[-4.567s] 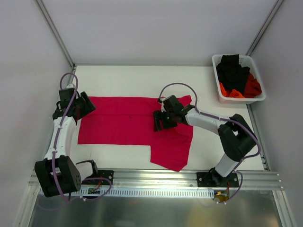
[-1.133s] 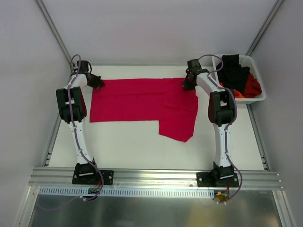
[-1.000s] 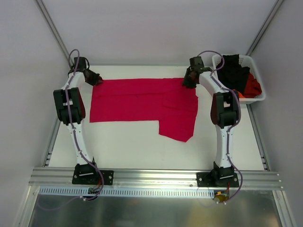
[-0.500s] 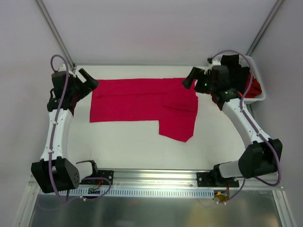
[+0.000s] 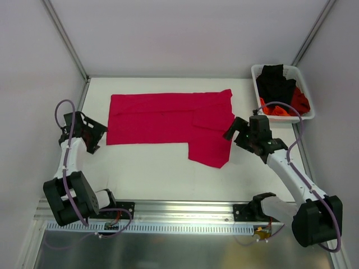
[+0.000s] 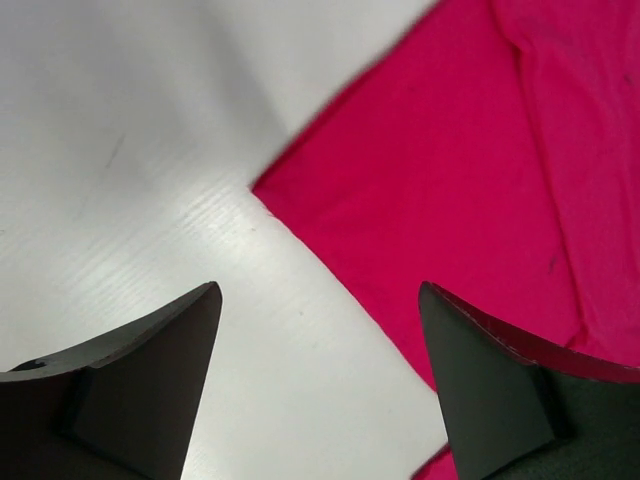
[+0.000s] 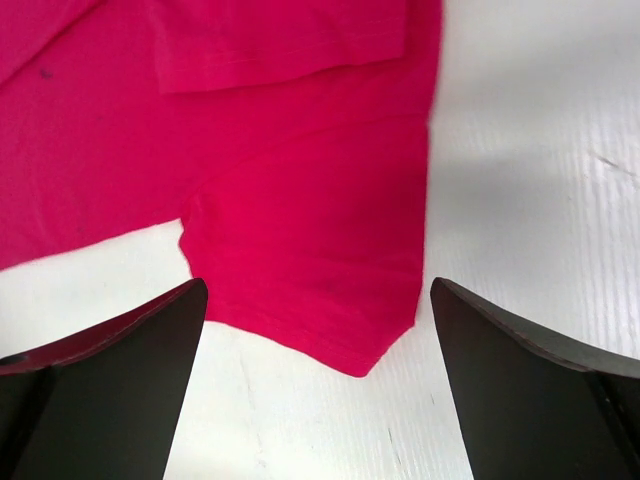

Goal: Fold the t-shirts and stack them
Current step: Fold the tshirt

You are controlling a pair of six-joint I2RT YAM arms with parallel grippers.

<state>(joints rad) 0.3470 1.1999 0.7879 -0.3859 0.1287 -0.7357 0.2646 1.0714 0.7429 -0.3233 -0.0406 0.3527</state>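
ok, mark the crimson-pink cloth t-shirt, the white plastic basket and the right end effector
crimson-pink cloth t-shirt (image 5: pixel 157 120): top view, mid-body.
white plastic basket (image 5: pixel 283 119): top view, near wall.
right end effector (image 7: pixel 318 295): right wrist view, midway between fingertips.

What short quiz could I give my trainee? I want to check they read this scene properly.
1. True or false: the left claw grips the crimson t-shirt.
2. On the table, the white basket sits at: A the far right corner; B the near left corner; C the centre.
3. How many shirts lie spread flat outside the basket?
Key: 1 false; 2 A; 3 one.
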